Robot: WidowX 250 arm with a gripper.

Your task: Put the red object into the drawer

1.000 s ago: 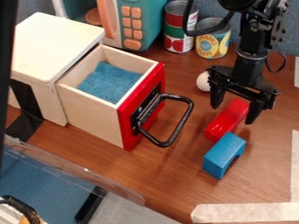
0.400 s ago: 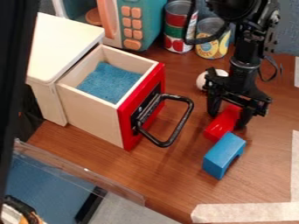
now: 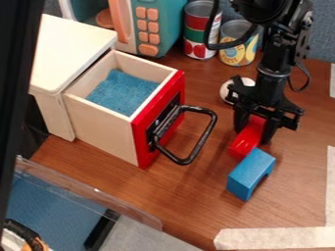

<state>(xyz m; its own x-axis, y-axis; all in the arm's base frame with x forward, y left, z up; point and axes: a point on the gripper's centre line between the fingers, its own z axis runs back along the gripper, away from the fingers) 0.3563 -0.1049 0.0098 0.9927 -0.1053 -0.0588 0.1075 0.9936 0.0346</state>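
Observation:
The black gripper (image 3: 254, 132) hangs down at the right of the camera view, low over the table. Its two fingers are closed against both sides of the red object (image 3: 245, 143), an elongated block whose upper end is partly hidden by the gripper. The block's lower end lies close to a blue arch block (image 3: 251, 174). At the left, the drawer (image 3: 110, 123) stands pulled out from its white cabinet (image 3: 60, 51), with a red front, a black handle and a blue lining inside.
The black drawer handle (image 3: 204, 137) juts toward the red object. Behind the gripper are a white ball (image 3: 229, 91) and two cans (image 3: 200, 29). A teal toy microwave (image 3: 160, 24) stands at the back, and a clear panel (image 3: 85, 191) at the lower left.
The gripper has come down and slightly left around the red object, and its fingers have drawn together onto it. The drawer and the blue block have not moved.

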